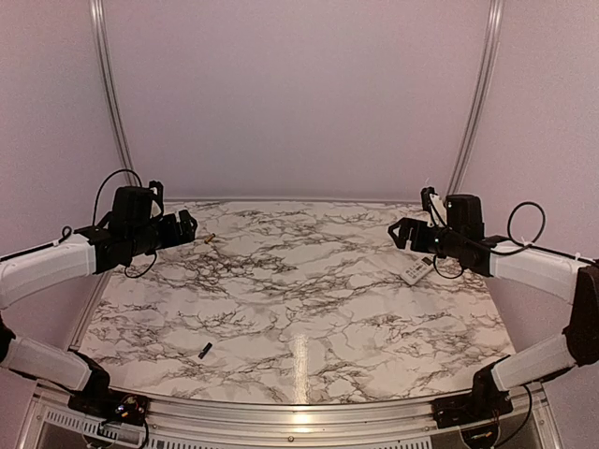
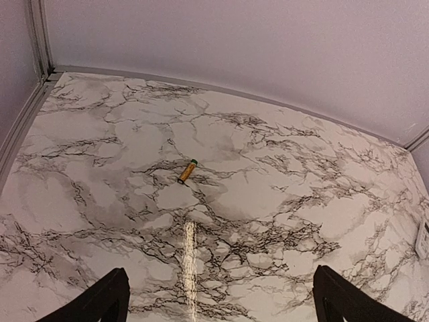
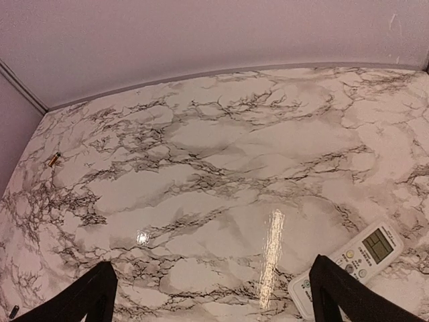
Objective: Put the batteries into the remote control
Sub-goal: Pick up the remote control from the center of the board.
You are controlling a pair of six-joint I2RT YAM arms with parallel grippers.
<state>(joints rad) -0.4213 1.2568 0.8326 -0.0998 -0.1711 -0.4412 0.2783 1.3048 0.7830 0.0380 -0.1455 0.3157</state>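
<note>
Not started. Left gripper (image 2: 220, 282) spread wide, empty, golden battery (image 2: 187, 171) ahead; right gripper (image 3: 211, 268) likewise, remote control (image 3: 365, 251) just beside; black battery (image 1: 204, 351), apparently, well apart.

- Marble table (image 1: 299, 309): broad middle left open, reachable from either side.
- Golden battery (image 1: 209, 238): laid flat at far left, just beyond the left gripper (image 1: 190, 226), bare surface all round.
- Black battery (image 1: 204, 351): laid alone at near left.
- Remote control (image 1: 417, 271): laid flat under the right gripper (image 1: 397, 231).
- Back wall (image 1: 299, 94), side walls (image 1: 47, 112): table closely bounded on three sides.
</note>
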